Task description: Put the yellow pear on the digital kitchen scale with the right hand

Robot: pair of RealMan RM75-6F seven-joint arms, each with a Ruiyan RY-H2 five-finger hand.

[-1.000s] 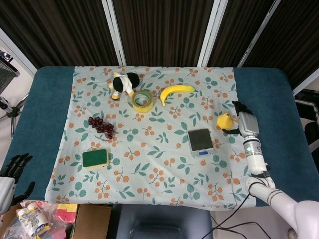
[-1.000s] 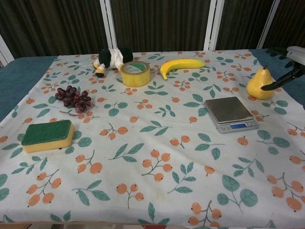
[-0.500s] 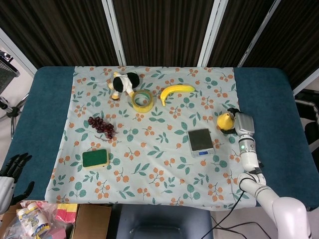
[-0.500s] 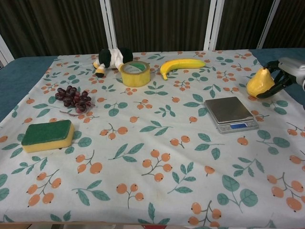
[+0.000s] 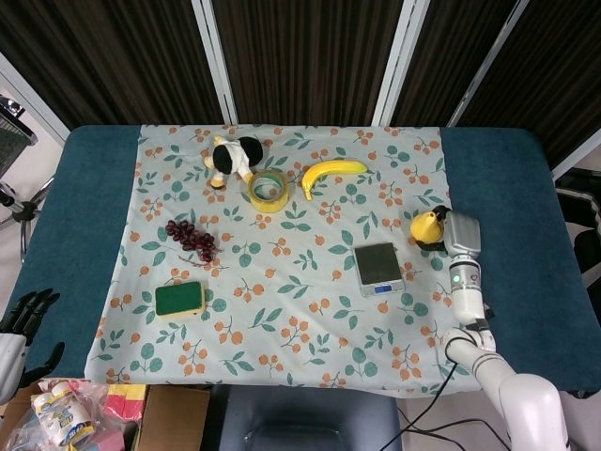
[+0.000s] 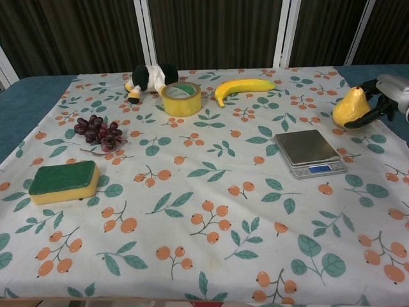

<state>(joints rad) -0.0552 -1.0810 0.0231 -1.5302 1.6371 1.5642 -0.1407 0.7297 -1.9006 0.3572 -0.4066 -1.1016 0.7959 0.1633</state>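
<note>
Left hand: the left hand (image 5: 21,324) hangs at the near left corner, off the table (image 5: 75,216), fingers apart and holding nothing.
Sponge: a green-topped sponge (image 6: 64,180) lies near left on the cloth.
Scale: the digital kitchen scale (image 6: 309,152) sits right of centre, its platform bare, display toward the near edge.
Right hand: the right hand (image 6: 378,102) is just beyond the scale to its right, dark fingers wrapped around the yellow pear.
Pear: the yellow pear (image 6: 351,107) sits in that grasp, stem up, near the scale but apart from it; whether its base touches the cloth I cannot tell.
Progress: the grasp looks made; the carry leftward and nearer to the platform and the release are left. I judge this early to middle of the task.
Grapes: a dark grape bunch (image 6: 99,132) lies left, past the sponge.
Far row: a tape roll (image 6: 181,98), a banana (image 6: 243,87) and a black-and-white plush toy (image 6: 149,77) line the far side.
Surface: a pale floral tablecloth (image 6: 211,192) printed with leaves and orange berries covers the table's middle, blue showing at both ends.
Room: dark curtain panels (image 5: 310,56) with pale vertical strips stand behind; bags and a cardboard box (image 5: 164,413) sit on the floor near left.
</note>
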